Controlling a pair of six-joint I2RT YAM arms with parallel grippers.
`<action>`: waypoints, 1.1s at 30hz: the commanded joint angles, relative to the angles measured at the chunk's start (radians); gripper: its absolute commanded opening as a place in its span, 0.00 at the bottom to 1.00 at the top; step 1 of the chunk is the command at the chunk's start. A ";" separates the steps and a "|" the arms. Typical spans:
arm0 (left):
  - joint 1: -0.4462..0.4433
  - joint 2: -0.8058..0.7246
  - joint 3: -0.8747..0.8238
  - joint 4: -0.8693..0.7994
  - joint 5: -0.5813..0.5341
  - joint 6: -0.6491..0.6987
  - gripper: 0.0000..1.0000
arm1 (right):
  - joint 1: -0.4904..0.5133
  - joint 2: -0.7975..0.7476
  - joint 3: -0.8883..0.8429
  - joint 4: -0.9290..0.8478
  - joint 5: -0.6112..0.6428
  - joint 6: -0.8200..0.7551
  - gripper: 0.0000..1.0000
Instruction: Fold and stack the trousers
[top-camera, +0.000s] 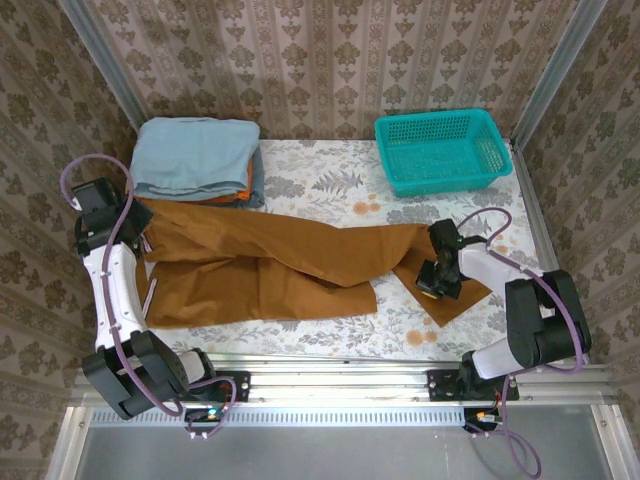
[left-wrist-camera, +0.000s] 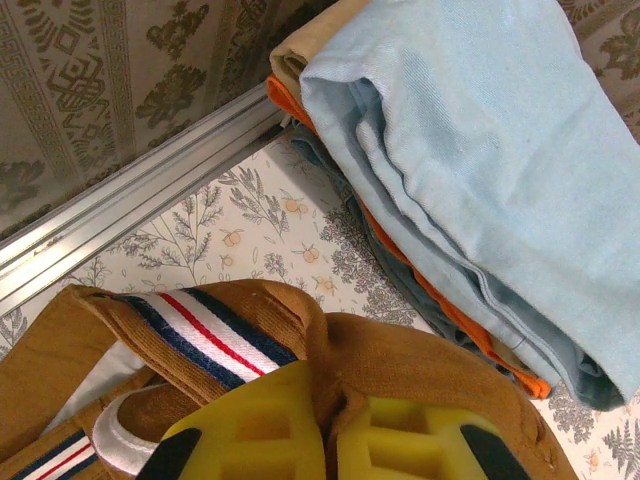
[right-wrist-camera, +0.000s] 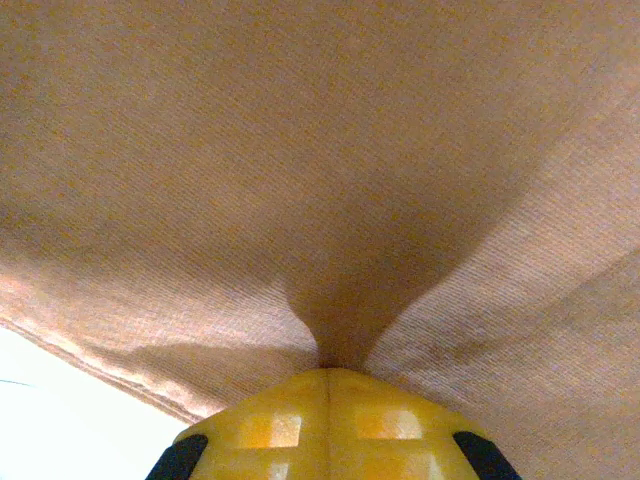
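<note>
1. Table (top-camera: 330, 180): floral-patterned top, enclosed by wallpapered walls on the left, far and right sides, with a metal rail along the near edge.

2. Trousers (top-camera: 270, 255): rust-brown, spread across the middle of the table, with the waistband end held up by the left gripper. The waistband (left-wrist-camera: 215, 335), trimmed in white, navy and red stripes, is at the left. One leg runs right to the near-right area. The other lies nearer and ends about mid-table.

3. Stack (top-camera: 200, 165) of folded clothes: far-left corner, just beyond the waistband. In the left wrist view a strip of bare table separates them. A light blue garment (left-wrist-camera: 480, 150) is on top, with a thin orange cloth (left-wrist-camera: 445, 308) below it, then a grey-blue layer. A tan piece shows at the far edge. This is the nearest obstacle to the waistband end.

4. Basket (top-camera: 440, 150): teal plastic mesh, far right, well apart from the trousers.

5. Left arm (top-camera: 115, 290): white, standing along the left edge of the cloth.

6. Right arm (top-camera: 520, 310): bent over the near-right corner, with its wrist above the leg end.

7. Left gripper (left-wrist-camera: 330, 405): yellow fingers pressed together, pinching a fold of brown cloth at the waistband.

8. Right gripper (right-wrist-camera: 330, 375): yellow fingers closed tight on a puckered pinch of trouser leg near the right end, the cloth drawn up into a ridge.
</note>
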 joint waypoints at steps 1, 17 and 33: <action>0.016 -0.003 0.011 0.063 0.020 -0.018 0.00 | -0.019 -0.062 0.013 -0.044 0.046 -0.023 0.00; 0.017 -0.042 0.016 0.062 0.063 -0.051 0.00 | -0.075 -0.455 -0.070 -0.262 0.072 0.179 0.68; 0.000 -0.017 -0.037 0.123 0.090 -0.059 0.00 | -0.018 -0.311 -0.224 -0.090 0.036 0.391 0.32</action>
